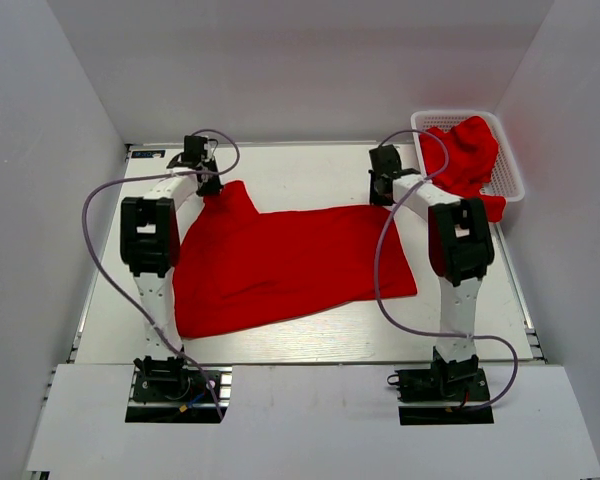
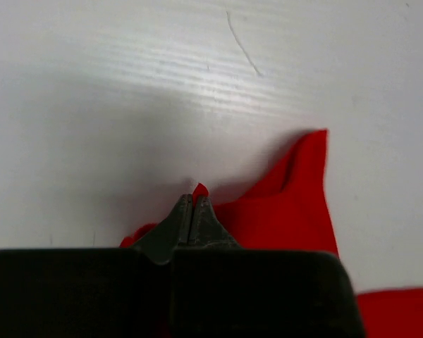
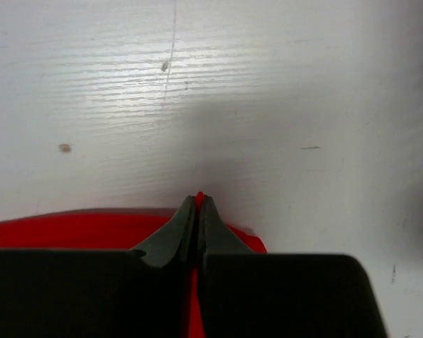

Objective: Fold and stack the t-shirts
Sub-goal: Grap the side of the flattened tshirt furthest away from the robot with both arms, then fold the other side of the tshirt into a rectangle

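A bright red t-shirt (image 1: 290, 262) lies spread on the white table between the arms. My left gripper (image 1: 211, 187) is shut on its far left corner; the left wrist view shows a tip of red cloth (image 2: 199, 189) pinched between the fingers, with a flap of the shirt (image 2: 289, 204) to the right. My right gripper (image 1: 382, 193) is shut on the shirt's far right edge; the right wrist view shows red cloth (image 3: 199, 197) between the fingers and the shirt edge (image 3: 70, 229) to the left. More red t-shirts (image 1: 467, 155) are heaped in a basket.
A white mesh basket (image 1: 510, 175) stands at the far right corner of the table, shirts spilling over its near rim. Grey walls close in left, right and behind. Each arm's purple cable (image 1: 380, 270) loops over the table.
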